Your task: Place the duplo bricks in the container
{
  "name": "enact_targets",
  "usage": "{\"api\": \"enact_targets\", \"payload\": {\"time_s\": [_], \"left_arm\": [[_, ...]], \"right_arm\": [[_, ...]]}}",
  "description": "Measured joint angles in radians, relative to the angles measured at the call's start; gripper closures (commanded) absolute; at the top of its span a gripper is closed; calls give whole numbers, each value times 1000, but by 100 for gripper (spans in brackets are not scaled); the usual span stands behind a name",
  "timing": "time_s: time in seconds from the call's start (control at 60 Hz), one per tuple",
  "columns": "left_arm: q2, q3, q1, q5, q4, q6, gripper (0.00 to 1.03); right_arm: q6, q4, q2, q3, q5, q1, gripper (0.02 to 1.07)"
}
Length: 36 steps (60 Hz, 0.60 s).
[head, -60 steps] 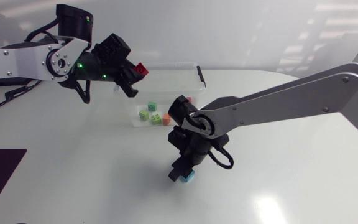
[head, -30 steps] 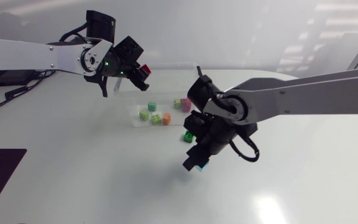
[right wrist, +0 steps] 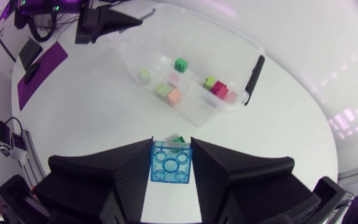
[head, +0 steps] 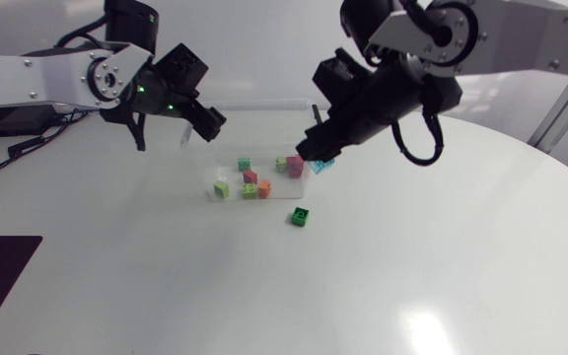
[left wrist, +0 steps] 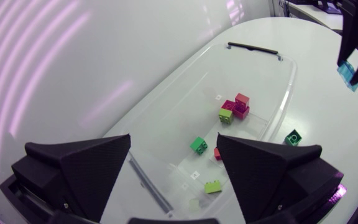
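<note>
At the 3 o'clock end of the bin [head: 269,103] in the head view, the right gripper [head: 316,156] is clamped on a blue brick [right wrist: 171,162]. I'd carry it toward 9 o'clock until it's clearly past the wall, then let go low. Its studs face up at the wrist, and it's square, so no real long axis. The bin runs roughly 9 to 3. The left gripper [left wrist: 174,142] hangs wide and empty over the 9 o'clock end. A green brick [head: 301,216] lies loose at 5 o'clock.

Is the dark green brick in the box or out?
Out. The brick lies on the table, beside the box.
</note>
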<state>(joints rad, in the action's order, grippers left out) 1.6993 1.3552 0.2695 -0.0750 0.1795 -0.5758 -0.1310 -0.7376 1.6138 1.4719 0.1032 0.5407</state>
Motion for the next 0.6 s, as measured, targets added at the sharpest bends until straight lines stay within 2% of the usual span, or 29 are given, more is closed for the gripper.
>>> {"api": "enact_targets", "payload": {"time_s": [0.217, 0.6], "left_arm": [[-166, -117, -30, -29, 37, 0, 4], [-333, -292, -79, -63, 81, -4, 4]], "right_arm": [[0, 18, 84, 148, -8, 0, 78], [-16, 164, 339, 320, -58, 0, 77]]}}
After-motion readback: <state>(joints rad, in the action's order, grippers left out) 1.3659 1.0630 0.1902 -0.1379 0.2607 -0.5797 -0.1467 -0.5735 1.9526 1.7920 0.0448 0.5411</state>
